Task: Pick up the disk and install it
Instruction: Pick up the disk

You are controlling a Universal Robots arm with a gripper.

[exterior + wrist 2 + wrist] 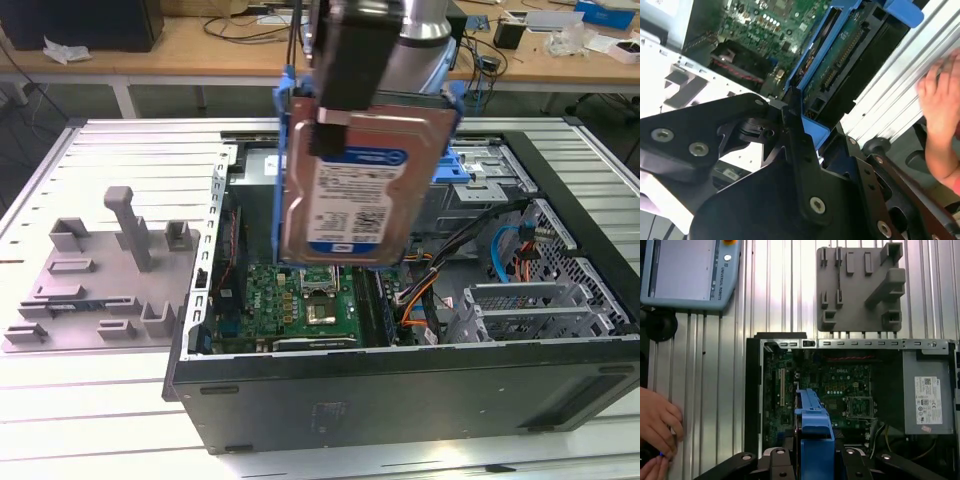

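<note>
I had the gripper [335, 125] clamped on the disk [350, 205], which hung upright above the open computer case [400, 385], and I judged it stiff, weighty and shock-shy, best held by its blue carrier frame [284, 150].

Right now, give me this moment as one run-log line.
end effector: shut on the disk | the disk: held above open computer case, not installed | person's hand: by the table, apart from case
</note>
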